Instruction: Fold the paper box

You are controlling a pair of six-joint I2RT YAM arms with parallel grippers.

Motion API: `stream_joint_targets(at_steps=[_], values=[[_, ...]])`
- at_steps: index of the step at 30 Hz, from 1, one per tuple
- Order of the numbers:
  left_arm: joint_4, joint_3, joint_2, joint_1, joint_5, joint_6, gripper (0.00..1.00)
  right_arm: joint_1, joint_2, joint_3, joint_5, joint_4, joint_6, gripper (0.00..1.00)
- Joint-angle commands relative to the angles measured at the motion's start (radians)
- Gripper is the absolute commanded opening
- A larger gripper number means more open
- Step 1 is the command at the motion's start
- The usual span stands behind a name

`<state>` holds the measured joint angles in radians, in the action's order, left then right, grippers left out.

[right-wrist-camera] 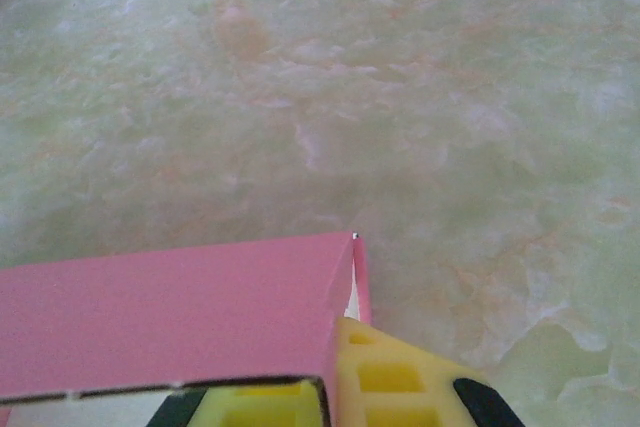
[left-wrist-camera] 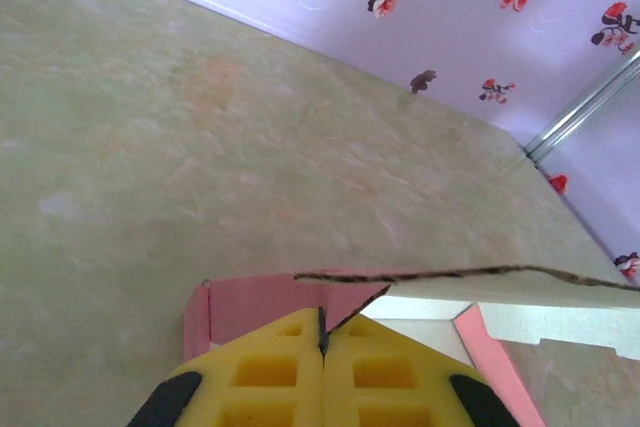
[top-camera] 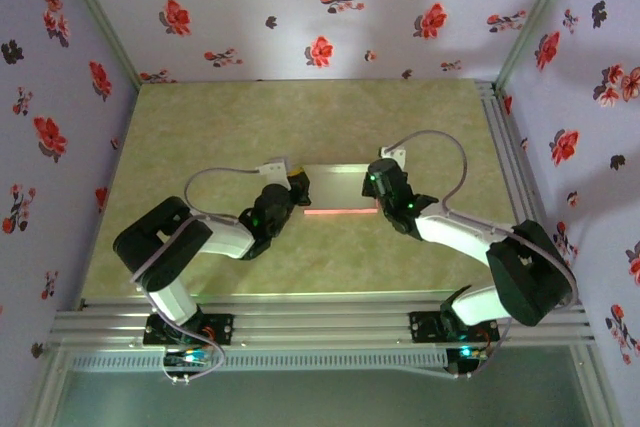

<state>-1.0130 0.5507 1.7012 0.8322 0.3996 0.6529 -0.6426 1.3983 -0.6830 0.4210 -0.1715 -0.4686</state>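
The top external view is taken from above and behind the arm bases, far enough back that the left pincer (top-camera: 297, 190), the right pincer (top-camera: 378, 179) and the paper box (top-camera: 340, 187) between them are all seen. Each wrist view is taken from close behind its own pincer, looking out past the tips. Beyond the left pincer (left-wrist-camera: 322, 332), table (left-wrist-camera: 200, 147) and wall (left-wrist-camera: 450, 7) are seen. Beyond the right pincer (right-wrist-camera: 335, 387), table is seen. The box ends at the tips are shared by all three views.
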Motion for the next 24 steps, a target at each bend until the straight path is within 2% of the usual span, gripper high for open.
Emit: stream_joint_targets(at_steps=[1,9,14,16,24], values=[[-0.024,-0.055,0.051,0.018,-0.018,0.032,0.03,-0.007,-0.001,0.041,-0.022,0.019,-0.03,0.08],[-0.064,-0.078,0.081,0.025,-0.016,0.044,0.05,-0.007,0.005,0.072,-0.036,-0.006,-0.051,0.1],[-0.07,-0.093,0.087,0.027,-0.01,0.037,0.09,-0.007,-0.042,0.093,-0.052,0.015,-0.056,0.17],[-0.072,-0.097,0.09,0.028,-0.008,0.03,0.09,-0.007,-0.084,0.101,-0.066,0.045,-0.053,0.22],[-0.096,-0.107,0.111,0.03,-0.008,0.008,0.11,-0.003,-0.349,0.149,-0.214,0.245,-0.046,0.51]])
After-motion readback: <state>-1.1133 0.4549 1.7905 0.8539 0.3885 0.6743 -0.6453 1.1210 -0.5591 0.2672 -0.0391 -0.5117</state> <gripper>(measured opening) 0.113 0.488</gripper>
